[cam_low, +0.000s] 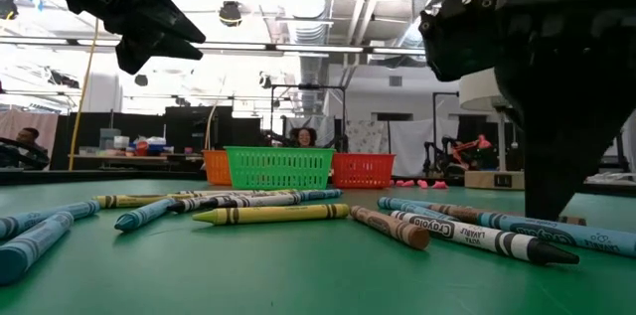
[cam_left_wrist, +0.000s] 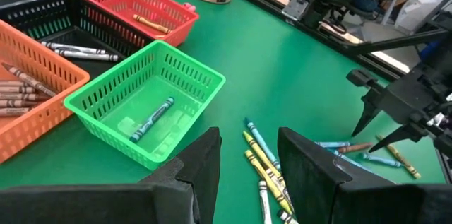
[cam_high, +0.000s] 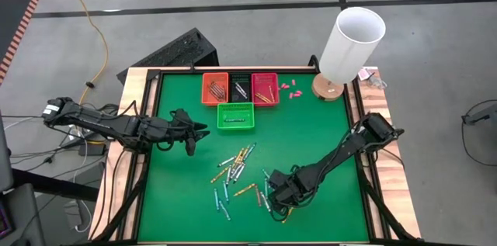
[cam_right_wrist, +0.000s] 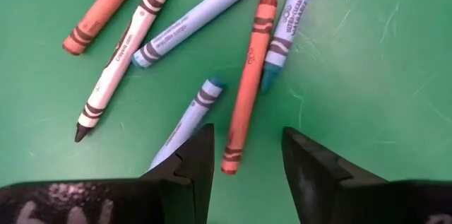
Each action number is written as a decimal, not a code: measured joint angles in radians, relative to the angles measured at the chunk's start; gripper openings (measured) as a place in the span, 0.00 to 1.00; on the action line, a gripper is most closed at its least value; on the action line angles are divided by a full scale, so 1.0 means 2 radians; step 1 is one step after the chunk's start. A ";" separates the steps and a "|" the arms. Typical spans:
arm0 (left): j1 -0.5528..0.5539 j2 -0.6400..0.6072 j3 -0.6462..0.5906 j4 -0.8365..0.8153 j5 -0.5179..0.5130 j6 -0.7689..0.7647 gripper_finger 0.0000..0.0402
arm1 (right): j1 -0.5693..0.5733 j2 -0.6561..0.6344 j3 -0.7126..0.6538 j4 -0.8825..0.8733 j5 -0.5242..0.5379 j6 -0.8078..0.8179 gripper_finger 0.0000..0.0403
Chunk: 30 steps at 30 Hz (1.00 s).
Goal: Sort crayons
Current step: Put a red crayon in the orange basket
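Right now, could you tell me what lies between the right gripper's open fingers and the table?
In the right wrist view, the right gripper hangs open over an orange-red crayon, whose lower end sits in the gap; a blue crayon lies beside it.

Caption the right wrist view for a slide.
Open right gripper poised over a reddish-orange crayon among loose crayons on the green table.

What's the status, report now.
Right gripper open, low over loose crayons, a red-orange crayon between its fingers. Left gripper open, empty, near green basket. Nothing blocking.
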 joint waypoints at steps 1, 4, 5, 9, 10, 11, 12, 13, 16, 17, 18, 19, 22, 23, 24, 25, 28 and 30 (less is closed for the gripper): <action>0.000 0.000 0.000 0.000 0.000 0.000 0.33 | 0.000 0.000 0.000 0.000 0.000 -0.005 0.41; 0.000 0.000 0.000 0.000 0.000 0.001 0.33 | -0.004 0.000 0.000 -0.005 0.004 -0.020 0.40; 0.000 0.000 0.000 0.000 0.000 0.002 0.33 | -0.007 0.000 0.000 -0.006 0.004 -0.022 0.39; 0.000 0.000 0.000 -0.001 0.000 0.000 0.33 | -0.016 -0.001 -0.012 0.003 0.002 -0.024 0.33; 0.000 0.000 0.000 -0.001 0.000 0.000 0.33 | -0.017 -0.001 -0.015 0.004 0.002 -0.024 0.31; 0.000 0.000 0.000 -0.001 0.000 0.000 0.33 | -0.017 -0.001 -0.017 0.005 0.002 -0.026 0.30; 0.000 0.000 0.000 -0.001 0.000 0.000 0.33 | -0.017 -0.002 -0.020 0.009 0.002 -0.029 0.29; 0.000 0.000 0.000 -0.001 0.000 0.000 0.33 | -0.017 -0.002 -0.023 0.013 0.001 -0.033 0.27; 0.000 0.000 0.000 -0.001 0.000 0.002 0.33 | -0.017 -0.002 -0.030 0.019 -0.001 -0.037 0.23; 0.000 0.000 0.000 -0.001 0.000 0.003 0.33 | -0.017 -0.002 -0.030 0.019 -0.001 -0.037 0.21; 0.000 0.000 0.000 -0.001 0.000 0.003 0.33 | -0.017 -0.002 -0.030 0.019 -0.002 -0.038 0.19; 0.000 0.000 0.000 -0.001 0.000 0.004 0.33 | -0.017 -0.002 -0.030 0.020 -0.003 -0.043 0.16; 0.000 0.000 0.000 -0.001 0.000 0.004 0.33 | -0.017 -0.002 -0.030 0.020 -0.006 -0.049 0.08; 0.000 0.000 0.000 -0.001 0.000 0.004 0.33 | -0.017 -0.002 -0.031 0.021 -0.008 -0.050 0.05; 0.000 0.000 0.000 -0.001 0.000 0.004 0.33 | -0.017 -0.002 -0.031 0.021 -0.011 -0.050 0.03; 0.000 0.000 0.000 -0.001 0.000 0.002 0.33 | -0.017 -0.002 -0.031 0.022 -0.013 -0.052 0.02; 0.000 0.000 0.000 -0.001 0.000 0.002 0.33 | -0.016 -0.002 -0.030 0.021 -0.015 -0.052 0.02; 0.000 0.000 0.000 -0.001 0.000 0.000 0.33 | -0.016 -0.006 -0.026 0.016 -0.017 -0.055 0.02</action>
